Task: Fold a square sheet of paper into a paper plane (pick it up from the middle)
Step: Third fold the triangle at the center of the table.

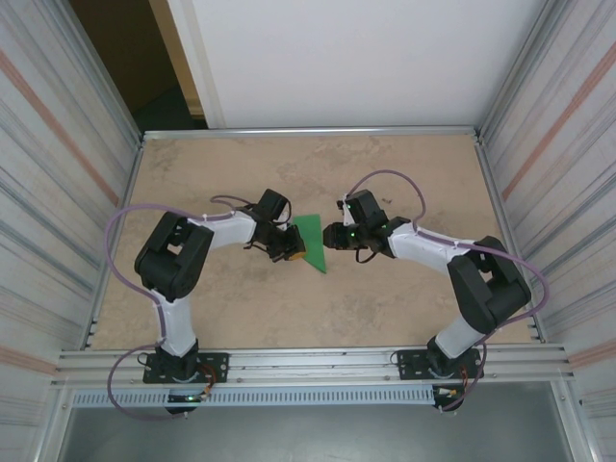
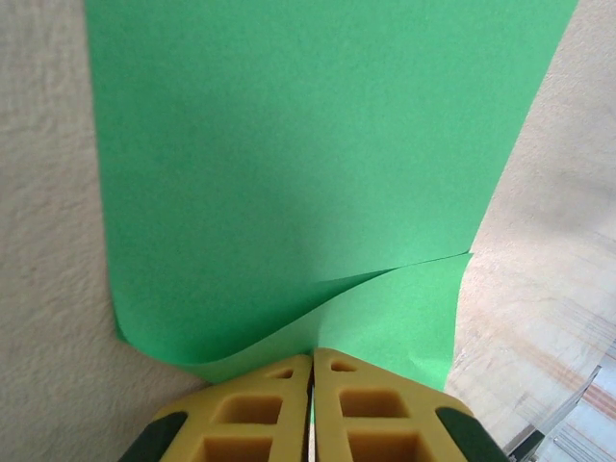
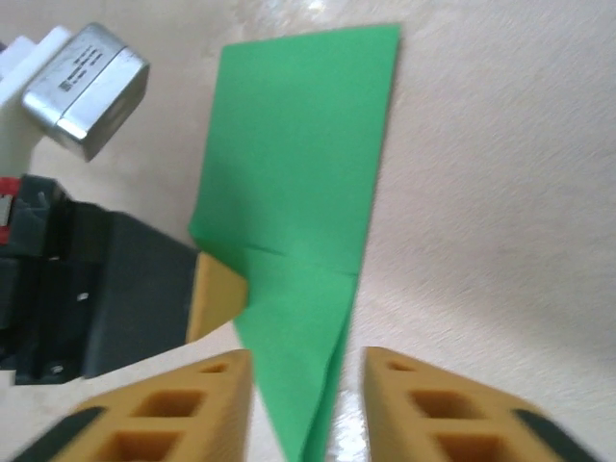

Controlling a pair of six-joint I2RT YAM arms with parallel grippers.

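With the left end effector [image 2: 312, 358] clenched on the green paper [image 2: 289, 173], the released right end effector [image 3: 306, 356] should crease the fold squarely.

We see soft, even light on the table [image 1: 241, 308], with faint shadows. Close up, the yellow fingers [image 3: 164, 404] blur, and shade dims the green paper [image 2: 289, 241].
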